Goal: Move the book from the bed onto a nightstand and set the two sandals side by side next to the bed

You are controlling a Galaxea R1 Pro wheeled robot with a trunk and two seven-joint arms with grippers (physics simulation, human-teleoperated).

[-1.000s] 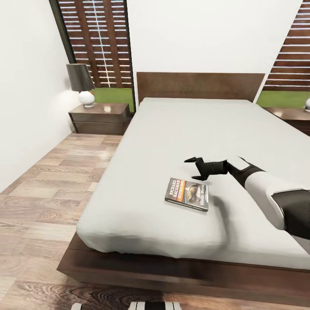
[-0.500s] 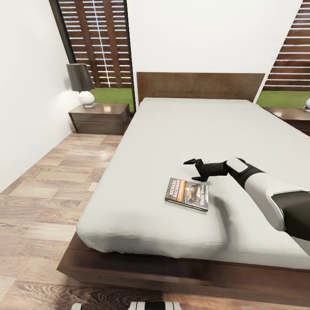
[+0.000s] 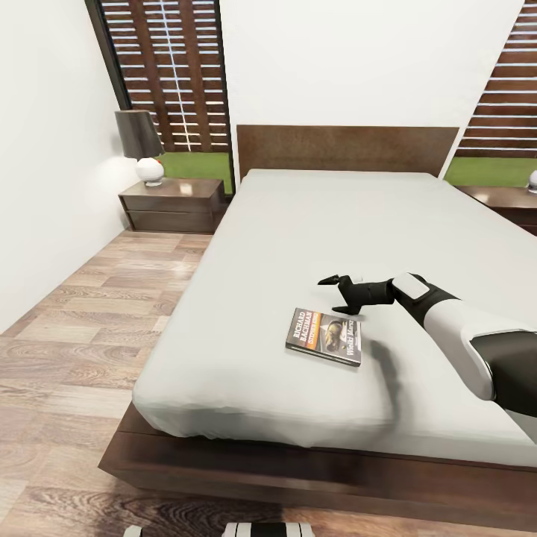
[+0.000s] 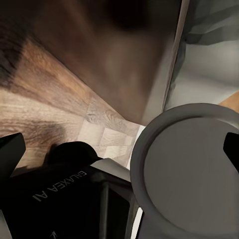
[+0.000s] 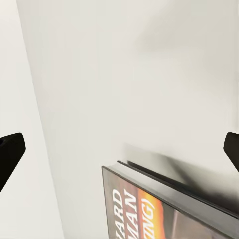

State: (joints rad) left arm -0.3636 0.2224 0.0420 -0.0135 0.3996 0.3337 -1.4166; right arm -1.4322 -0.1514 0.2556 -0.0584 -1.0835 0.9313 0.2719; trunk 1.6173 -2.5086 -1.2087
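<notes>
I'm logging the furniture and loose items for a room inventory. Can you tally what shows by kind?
Beds: 1, the bed
Nightstands: 2, the left nightstand, the right nightstand
Lamps: 2, a dark-shaded lamp, the lamp on the right nightstand
Books: 1, the book
Total: 6

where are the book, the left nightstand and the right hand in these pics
book (image 3: 324, 336), head view, middle of its cover
left nightstand (image 3: 173, 203), head view, drawer front beneath the lamp
right hand (image 3: 333, 294), head view, midway between its open fingertips, just beyond the book

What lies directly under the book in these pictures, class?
The book lies flat on the bed's pale grey mattress. The patch of mattress beneath its cover is hidden.
</notes>
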